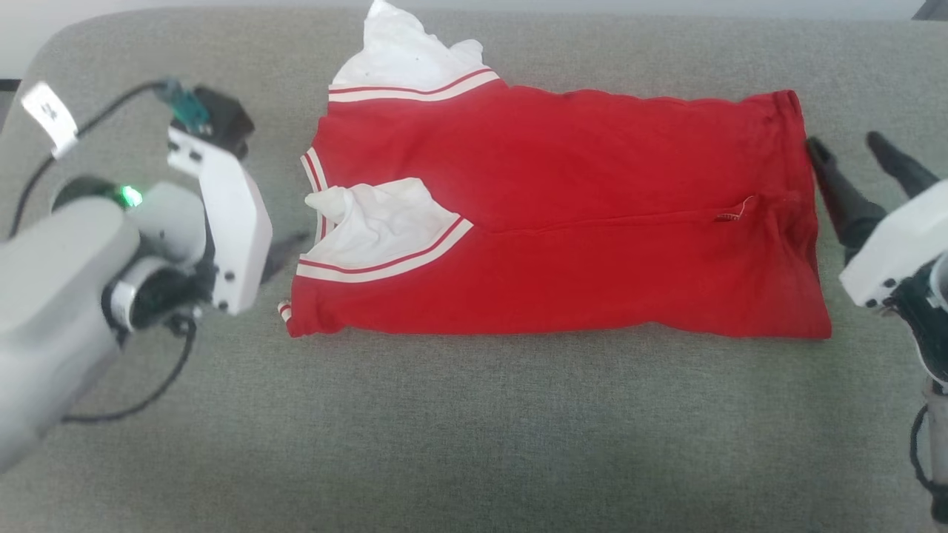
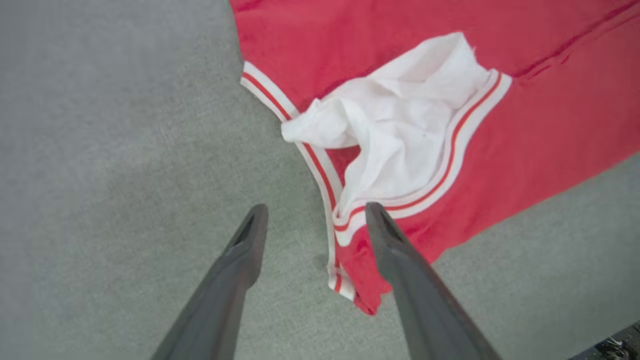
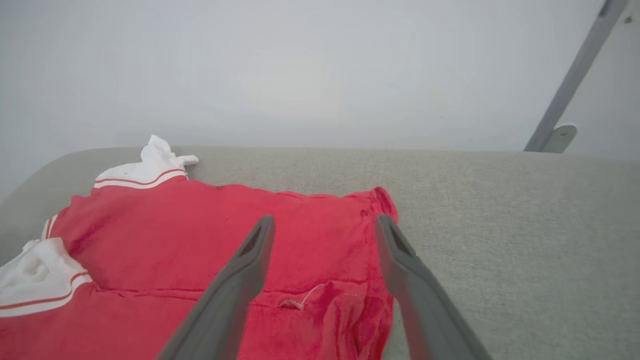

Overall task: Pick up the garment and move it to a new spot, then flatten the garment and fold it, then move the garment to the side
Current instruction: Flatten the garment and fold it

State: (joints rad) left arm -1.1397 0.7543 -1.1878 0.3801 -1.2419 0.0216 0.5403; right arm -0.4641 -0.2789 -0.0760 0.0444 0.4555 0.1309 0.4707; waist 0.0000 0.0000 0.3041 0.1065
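1. Judging from how things lie, the likeliest slip is a one-layer grab. The left end effector (image 2: 315, 210) hovers empty with its two dark fingers apart. One finger is over the near left corner of the red jersey-style shirt with white sleeves (image 1: 563, 222), the other over the bare grey fabric-covered surface (image 1: 474, 429). Closing there could catch only the red-and-white striped trim (image 2: 335, 250) and peel the fold open.
2. The right end effector (image 1: 846, 144) also has its fingers spread and holds nothing, just beside the hem (image 1: 803, 215) at the shirt's right end. A pinch that takes only the top layer there would lift it off the one beneath.
3. The far white sleeve (image 1: 404, 52) sticks out past the shirt's far edge. Another fold made without tucking it in would probably leave it hanging out or trapped in a lump.
4. Sliding the shirt aside instead of lifting it could drag it on the woven covering, which looks likely to grip, bunching the cloth and undoing the fold.
5. The shirt lies across the middle of the surface, toward the far side, with its long way running left to right and the neck end at the left.
6. It looks folded lengthwise, with an edge line running along its middle.
7. A second white sleeve (image 1: 378, 218) sits crumpled on top near the left end.
8. A small pale thread (image 1: 733, 215) shows near the right end, and no lettering faces up.
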